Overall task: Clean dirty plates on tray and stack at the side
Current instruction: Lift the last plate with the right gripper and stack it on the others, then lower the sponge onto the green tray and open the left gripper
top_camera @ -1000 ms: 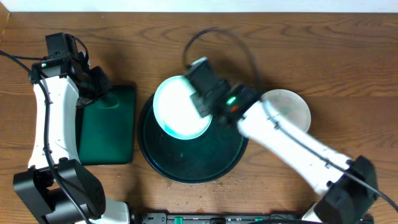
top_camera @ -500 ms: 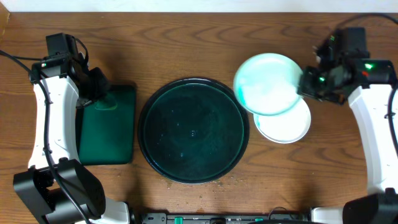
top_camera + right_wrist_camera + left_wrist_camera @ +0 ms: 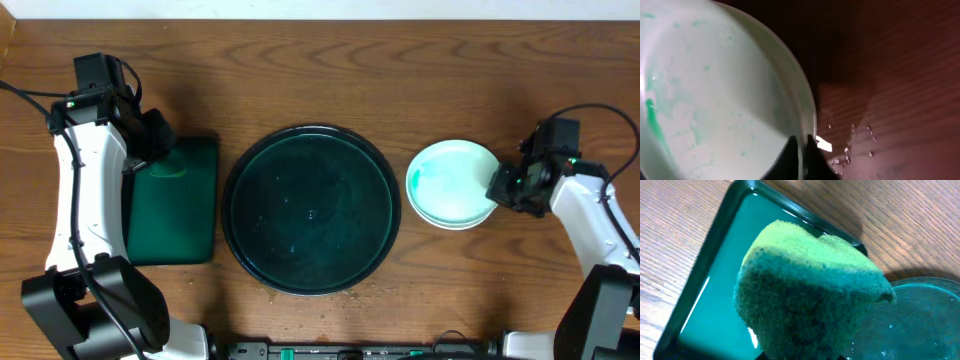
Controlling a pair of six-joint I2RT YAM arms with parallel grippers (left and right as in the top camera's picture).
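The large round black tray (image 3: 310,208) sits mid-table with no plate on it. To its right a pale-mint plate (image 3: 450,182) with teal smears lies on top of another white plate (image 3: 455,222), of which only the near edge shows. My right gripper (image 3: 497,186) is shut on the top plate's right rim; the right wrist view shows its fingers (image 3: 804,156) pinching the rim of the plate (image 3: 715,100). My left gripper (image 3: 150,135) is shut on a green sponge (image 3: 805,295) above the small rectangular dark green tray (image 3: 175,205).
The rectangular green tray (image 3: 705,305) lies left of the black tray, whose rim (image 3: 920,282) shows in the left wrist view. Water droplets (image 3: 855,145) lie on the wood beside the plate stack. Crumbs lie near the black tray's front edge (image 3: 360,288).
My right gripper carried the smeared plate from the black tray to the right and lowered it onto the plate lying at the side. The left arm has not moved.
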